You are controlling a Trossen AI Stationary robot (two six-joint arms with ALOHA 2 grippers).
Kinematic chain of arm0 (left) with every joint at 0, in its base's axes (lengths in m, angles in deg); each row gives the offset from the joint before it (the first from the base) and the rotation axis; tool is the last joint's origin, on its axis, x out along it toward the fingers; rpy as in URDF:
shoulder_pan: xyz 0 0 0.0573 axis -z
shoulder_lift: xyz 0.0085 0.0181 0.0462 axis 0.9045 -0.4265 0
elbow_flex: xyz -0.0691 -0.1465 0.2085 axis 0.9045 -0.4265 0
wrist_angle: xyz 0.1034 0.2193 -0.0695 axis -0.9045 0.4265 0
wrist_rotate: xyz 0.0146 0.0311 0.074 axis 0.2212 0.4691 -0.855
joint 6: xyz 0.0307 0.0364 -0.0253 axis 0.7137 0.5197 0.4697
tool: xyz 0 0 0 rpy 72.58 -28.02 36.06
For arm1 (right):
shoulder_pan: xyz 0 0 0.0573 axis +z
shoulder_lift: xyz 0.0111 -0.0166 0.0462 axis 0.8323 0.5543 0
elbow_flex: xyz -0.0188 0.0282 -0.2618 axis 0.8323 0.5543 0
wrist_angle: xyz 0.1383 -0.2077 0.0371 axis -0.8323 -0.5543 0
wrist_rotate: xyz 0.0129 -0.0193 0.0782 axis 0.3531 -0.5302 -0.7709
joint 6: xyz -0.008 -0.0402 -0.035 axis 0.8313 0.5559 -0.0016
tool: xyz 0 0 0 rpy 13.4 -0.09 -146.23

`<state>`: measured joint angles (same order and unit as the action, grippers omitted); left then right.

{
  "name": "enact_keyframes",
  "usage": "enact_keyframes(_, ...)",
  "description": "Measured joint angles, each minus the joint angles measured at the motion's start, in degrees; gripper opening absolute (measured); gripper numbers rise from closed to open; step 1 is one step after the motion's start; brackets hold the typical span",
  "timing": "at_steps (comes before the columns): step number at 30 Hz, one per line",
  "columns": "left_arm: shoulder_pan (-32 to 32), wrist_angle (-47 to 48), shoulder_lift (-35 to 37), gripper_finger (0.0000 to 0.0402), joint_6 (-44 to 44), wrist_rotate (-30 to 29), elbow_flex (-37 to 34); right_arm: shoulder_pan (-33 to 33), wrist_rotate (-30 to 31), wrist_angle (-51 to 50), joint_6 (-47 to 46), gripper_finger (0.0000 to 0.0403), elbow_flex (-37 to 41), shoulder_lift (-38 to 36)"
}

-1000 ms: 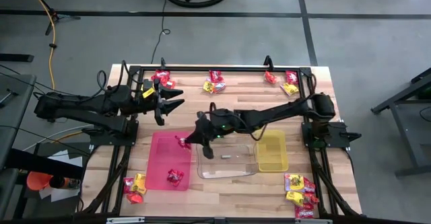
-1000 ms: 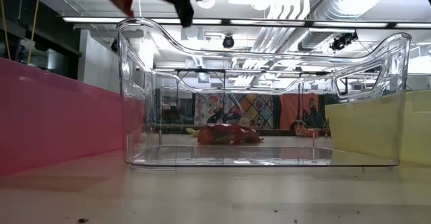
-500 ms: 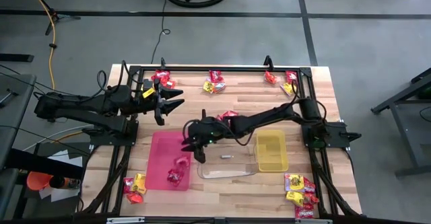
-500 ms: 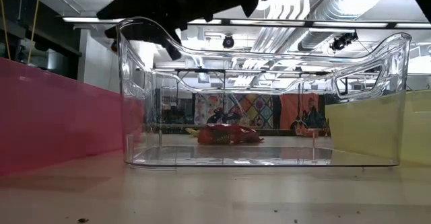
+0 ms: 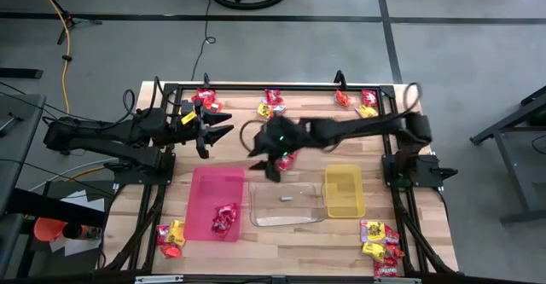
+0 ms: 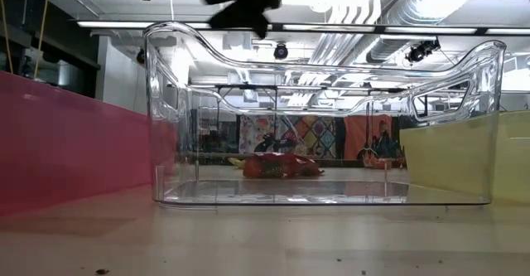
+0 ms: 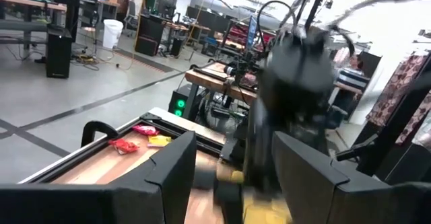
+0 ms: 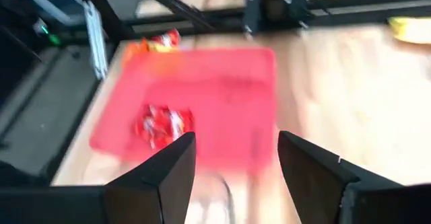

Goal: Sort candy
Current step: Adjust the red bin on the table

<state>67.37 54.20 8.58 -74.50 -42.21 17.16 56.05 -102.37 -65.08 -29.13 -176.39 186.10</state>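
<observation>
Two shiny red wrapped candy packets now lie in the red rectangular plastic tray, one more than a second ago. The right claw, released and empty, has swung back from that tray over the wooden tabletop. The left claw waits, fingers spread. Many scattered piles remain to sort.

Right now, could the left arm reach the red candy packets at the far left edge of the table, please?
Probably yes: the left gripper hovers open beside those candy packets, with nothing visible between them.
</observation>
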Motion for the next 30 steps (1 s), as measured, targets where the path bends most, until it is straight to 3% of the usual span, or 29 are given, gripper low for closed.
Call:
enact_keyframes(4, 0.0, 0.9, 0.0, 0.0182, 0.0, 0.0, 0.0, -1.7, 1.9, -8.6, 2.0, 0.0198, 2.6, -6.8)
enact_keyframes(8, 0.0, 1.5, 0.0, 0.0182, 0.0, 0.0, 0.0, -2.9, 3.8, -10.3, -0.2, 0.0197, 11.8, -15.1)
enact_keyframes(17, 0.0, 1.4, 0.0, 0.0182, 0.0, 0.0, 0.0, -1.5, 6.8, 5.4, -23.3, 0.0197, 39.3, -34.0)
enact_keyframes(24, -0.2, 1.5, -0.8, 0.0182, -7.9, 0.4, 0.2, 1.2, 11.6, 18.3, -32.9, 0.0197, 47.6, -39.3)
enact_keyframes(27, -0.5, 7.6, -4.3, 0.0182, -9.1, 6.2, 3.8, 1.2, 11.9, 19.4, -33.1, 0.0197, 47.6, -39.2)
enact_keyframes(30, -0.5, 23.5, -10.4, 0.0182, -8.8, 10.8, 11.8, 0.9, 12.0, 20.1, -33.1, 0.0197, 47.7, -38.9)
